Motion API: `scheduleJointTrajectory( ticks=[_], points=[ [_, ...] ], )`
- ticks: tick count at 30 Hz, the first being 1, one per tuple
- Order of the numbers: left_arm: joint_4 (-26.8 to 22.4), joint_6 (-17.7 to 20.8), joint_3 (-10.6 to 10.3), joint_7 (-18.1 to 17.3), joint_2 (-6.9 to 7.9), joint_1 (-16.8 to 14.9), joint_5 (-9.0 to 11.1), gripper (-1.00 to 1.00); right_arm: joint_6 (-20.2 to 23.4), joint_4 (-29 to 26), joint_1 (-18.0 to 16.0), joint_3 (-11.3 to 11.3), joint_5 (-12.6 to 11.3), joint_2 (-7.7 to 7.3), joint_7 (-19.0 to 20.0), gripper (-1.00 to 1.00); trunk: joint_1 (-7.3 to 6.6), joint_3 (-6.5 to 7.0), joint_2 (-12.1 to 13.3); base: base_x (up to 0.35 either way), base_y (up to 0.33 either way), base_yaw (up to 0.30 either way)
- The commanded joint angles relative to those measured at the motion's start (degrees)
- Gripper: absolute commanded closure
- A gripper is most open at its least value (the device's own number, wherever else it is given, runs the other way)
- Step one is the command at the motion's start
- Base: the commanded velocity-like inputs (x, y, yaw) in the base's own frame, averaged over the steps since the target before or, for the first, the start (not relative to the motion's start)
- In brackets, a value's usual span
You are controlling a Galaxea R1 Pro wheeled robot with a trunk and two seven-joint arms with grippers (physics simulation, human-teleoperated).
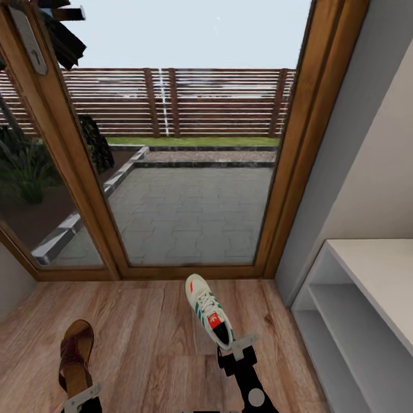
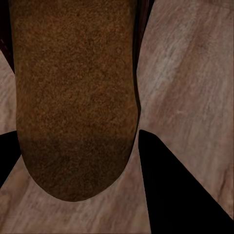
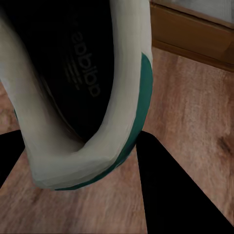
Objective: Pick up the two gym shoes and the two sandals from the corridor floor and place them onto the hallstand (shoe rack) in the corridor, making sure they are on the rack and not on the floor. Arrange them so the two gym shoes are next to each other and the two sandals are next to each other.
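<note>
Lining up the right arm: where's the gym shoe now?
Head view: the gym shoe is held above the floor at centre, heel at the right gripper, below the glass door, left of the rack.

We've got open floor (image 1: pixel 143 321) between the sandal (image 1: pixel 74 358) and the sneaker (image 1: pixel 209 312), easy to pass through. The glass door (image 1: pixel 189 172) blocks things ahead, wall (image 1: pixel 367 160) and rack (image 1: pixel 367 310) close off the right. The rack's top and shelves are bare.

A wood-framed glass door (image 1: pixel 195 172) shows a paved patio (image 1: pixel 189 212) and slatted fence (image 1: pixel 172 103).
</note>
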Motion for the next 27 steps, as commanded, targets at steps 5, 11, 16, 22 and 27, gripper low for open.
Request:
scheduleJointTrajectory(
  ticks=[5,11,16,22,27],
  points=[
    [0.06,-0.12,-0.12,0.16,0.01,-0.01,-0.07,1.00,0.00,0.06,-0.03,0.13,0.44,0.00,-0.45,1.00,-0.02,0.41,-0.02,-0.102,0.289,0.000],
    [0.07,-0.12,-0.13,0.16,0.01,-0.01,-0.08,1.00,0.00,0.06,-0.03,0.13,0.43,0.00,-0.45,1.00,-0.02,0.94,-0.02,-0.126,0.290,0.000],
    [0.13,-0.12,-0.13,0.16,0.01,-0.01,-0.09,1.00,0.00,0.11,-0.03,0.13,0.42,0.00,-0.44,1.00,-0.02,1.36,-0.02,-0.139,0.290,0.000],
    [0.14,-0.12,-0.13,0.16,0.01,-0.01,-0.09,1.00,0.08,0.15,-0.03,0.13,0.45,0.00,-0.40,1.00,-0.02,1.52,-0.02,-0.141,0.290,0.000],
    [0.14,-0.12,-0.13,0.16,0.01,-0.01,-0.09,1.00,0.09,0.15,-0.03,0.13,0.39,0.00,-0.37,1.00,-0.02,1.54,-0.02,-0.141,0.290,0.000]
  ],
)
